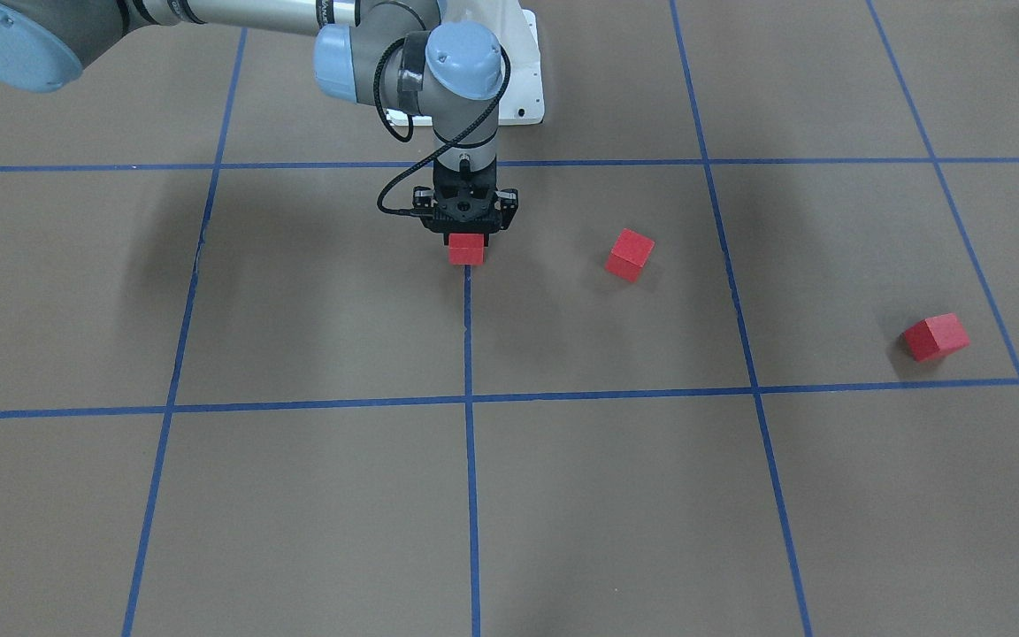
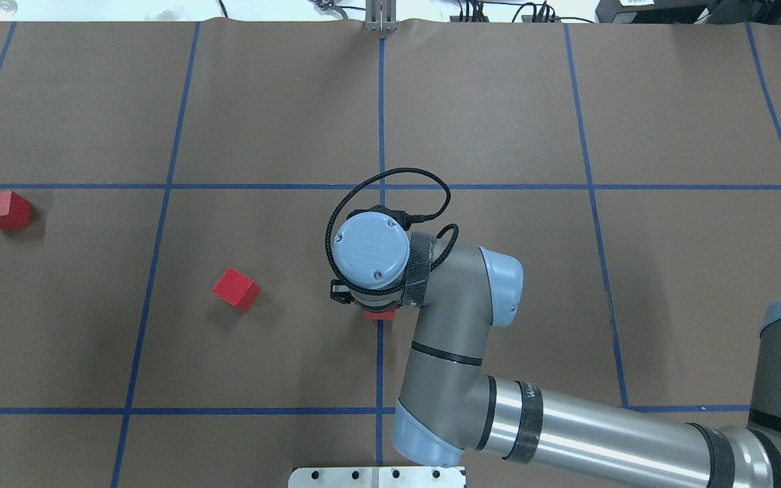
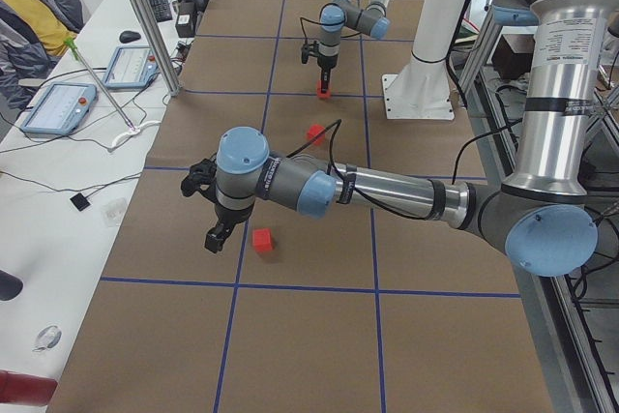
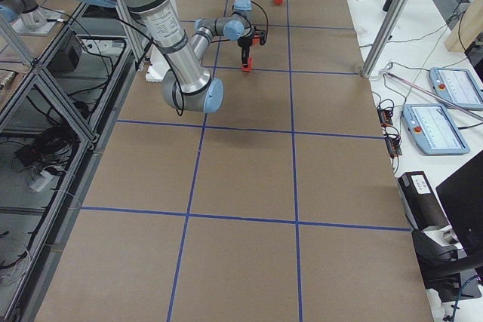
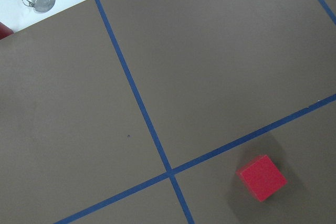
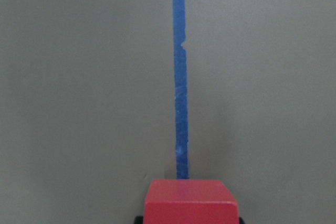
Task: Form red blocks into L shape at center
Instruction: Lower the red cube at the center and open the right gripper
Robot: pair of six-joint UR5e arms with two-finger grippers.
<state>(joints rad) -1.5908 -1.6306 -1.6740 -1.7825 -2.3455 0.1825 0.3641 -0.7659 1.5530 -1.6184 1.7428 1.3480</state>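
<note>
And there was the center (image 1: 439, 327), bare brown floor split by one blue tape line (image 6: 180, 103). The right arm (image 2: 567, 427) reached in from 4 o'clock in the overhead view. The left arm (image 3: 387, 195) hung well out toward 9 o'clock.

The right gripper (image 1: 467, 232) pointed straight down, clenched on the gripped red block (image 1: 466, 250). That block sat right on the tape line; whether it touched the floor, I could not tell. The left gripper (image 3: 215, 236) showed only from the side, so clenched or released, I could not tell.

From the gripped one, overhead, the middle red block (image 2: 236, 289) lay at 9 o'clock, well apart. The outer red block (image 2: 5, 210) lay farther out, between 9 and 10.

This one looked like the corner of the L. I'd say lower it straight, seat it flat, release only then, and lift vertically so it doesn't twist. It would pay to leave open floor on two adjoining sides for its partners.

These were cubes, so no long axis to speak of. The gripped one faced square to the tape, one face toward 12 o'clock in the right wrist view. The other two sat skewed to the grid, corners leading.
</note>
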